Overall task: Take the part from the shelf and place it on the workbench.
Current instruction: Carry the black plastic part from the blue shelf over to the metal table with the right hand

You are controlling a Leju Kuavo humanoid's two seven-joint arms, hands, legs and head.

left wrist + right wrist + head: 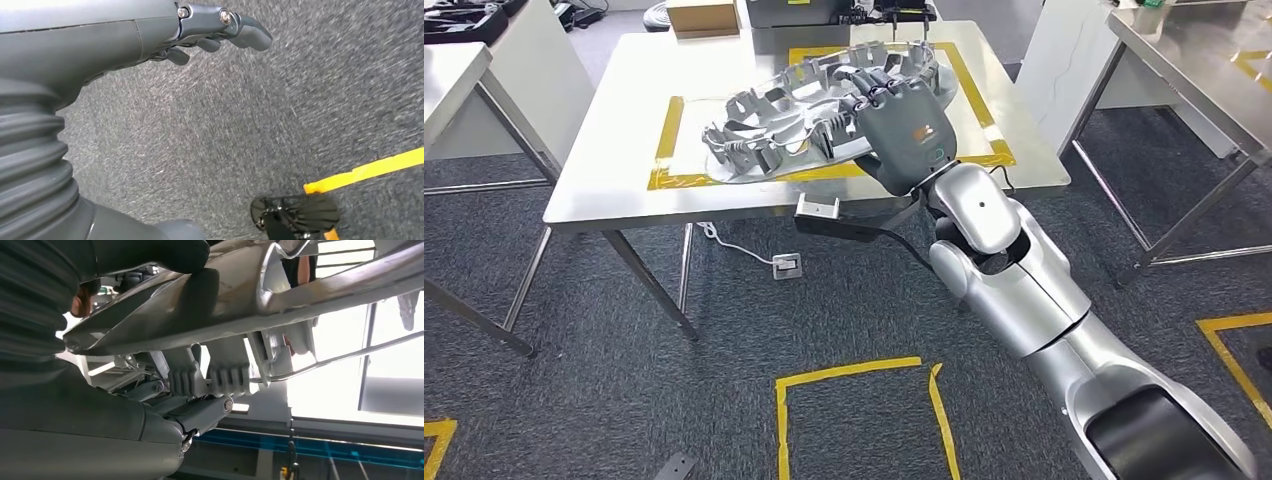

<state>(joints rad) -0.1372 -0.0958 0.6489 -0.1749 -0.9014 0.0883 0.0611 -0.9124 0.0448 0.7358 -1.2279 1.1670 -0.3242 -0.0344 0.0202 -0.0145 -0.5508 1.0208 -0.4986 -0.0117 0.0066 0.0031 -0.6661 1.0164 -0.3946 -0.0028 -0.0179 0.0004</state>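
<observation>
The right hand (904,125) holds the part (809,110), a large grey ring-shaped piece with many ribs and openings, over the worktop (614,150), inside the rectangle of yellow tape (667,130). The near edge of the part is in the hand; whether the far side rests on the surface I cannot tell. In the right wrist view the fingers (210,382) are closed under the part and the thumb presses from the other side, so the edge is clamped between them. The part looks like stiff moulded plastic or cast metal, wide and thin, probably not very heavy but awkward, because one hand takes it at the rim and the far side wants to tip down. A rib near the rim gives a better hold than the smooth flat areas. The left hand (200,30) hangs over the grey carpet (280,115), its fingers lightly curled and holding nothing.
</observation>
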